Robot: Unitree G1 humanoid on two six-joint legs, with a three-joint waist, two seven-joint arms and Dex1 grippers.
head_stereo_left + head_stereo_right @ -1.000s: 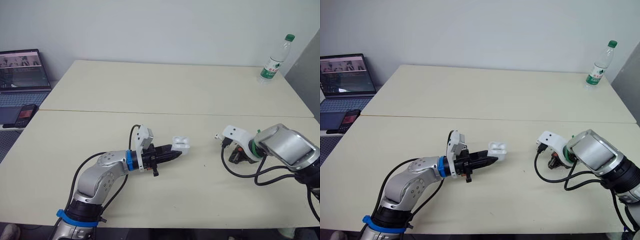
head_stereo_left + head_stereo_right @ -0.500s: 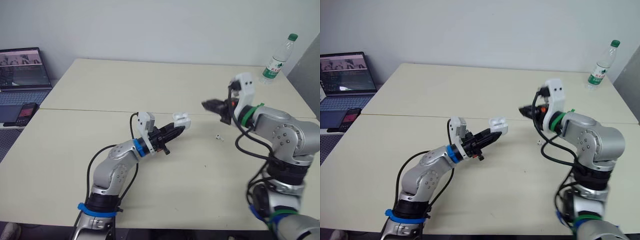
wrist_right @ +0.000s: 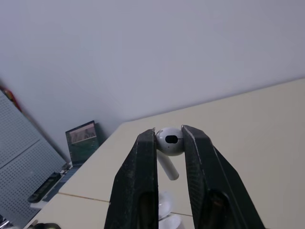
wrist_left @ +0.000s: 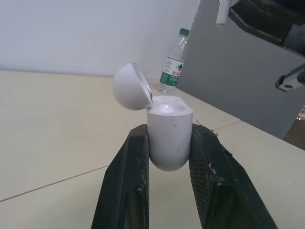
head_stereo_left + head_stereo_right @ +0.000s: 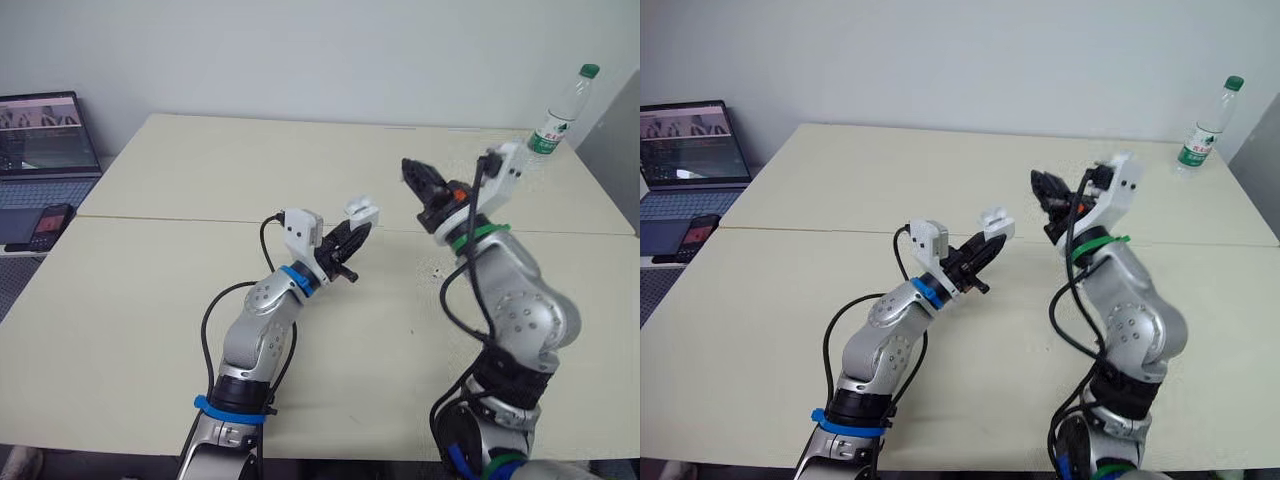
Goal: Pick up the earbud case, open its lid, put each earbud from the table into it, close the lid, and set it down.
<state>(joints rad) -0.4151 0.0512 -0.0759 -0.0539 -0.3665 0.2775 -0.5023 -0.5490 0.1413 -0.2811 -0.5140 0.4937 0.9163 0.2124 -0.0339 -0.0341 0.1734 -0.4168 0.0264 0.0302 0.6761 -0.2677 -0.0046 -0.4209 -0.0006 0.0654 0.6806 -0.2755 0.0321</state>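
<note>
The white earbud case [image 4: 169, 138] is held upright above the table, its round lid [image 4: 129, 87] hinged open. My left gripper [image 5: 352, 230] is shut on the case body. My right gripper [image 5: 412, 172] is raised to the right of the case, a little higher, and is shut on a white earbud [image 3: 169, 139] whose stem hangs down between the fingers. A second small earbud [image 5: 437, 270] lies on the table below the right arm.
A green-capped water bottle [image 5: 558, 108] stands at the far right corner of the table [image 5: 200, 330]. Off the left edge are an open laptop [image 5: 45, 135] and a phone [image 5: 40, 228]. A seam runs across the tabletop behind the grippers.
My right gripper has risen from the table with an earbud and swung left toward the case. My left gripper has lifted the open case higher. One earbud stays on the table.
</note>
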